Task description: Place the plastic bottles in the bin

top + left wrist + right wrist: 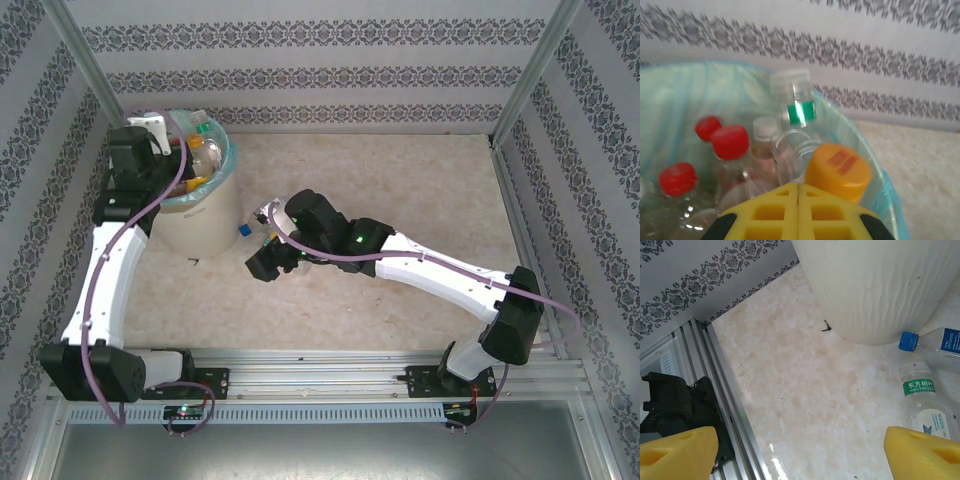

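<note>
The left claw (798, 212) is clenched on nothing over the bin (675, 100), where capped bottles (730, 145) sit heaped. The right claw (800, 455) hangs spread wide above the tabletop (805, 390), probably lined up for the green-labelled bottle (921, 397) lying by the bin's foot, beside a blue-capped one (908, 341).

Three red-capped plastic bottles (730, 142), two white-capped bottles (792, 87) and one orange-capped bottle (837, 172) are counted inside one round cream-white teal-lined bin (675, 95), and two clear plastic bottles (922, 402) on the desk (805, 390).

Cream bin (200, 225), pale teal liner (670, 100), red-capped bottles (730, 142), orange cap (837, 171), grey-patterned white walls (320, 75)
</note>
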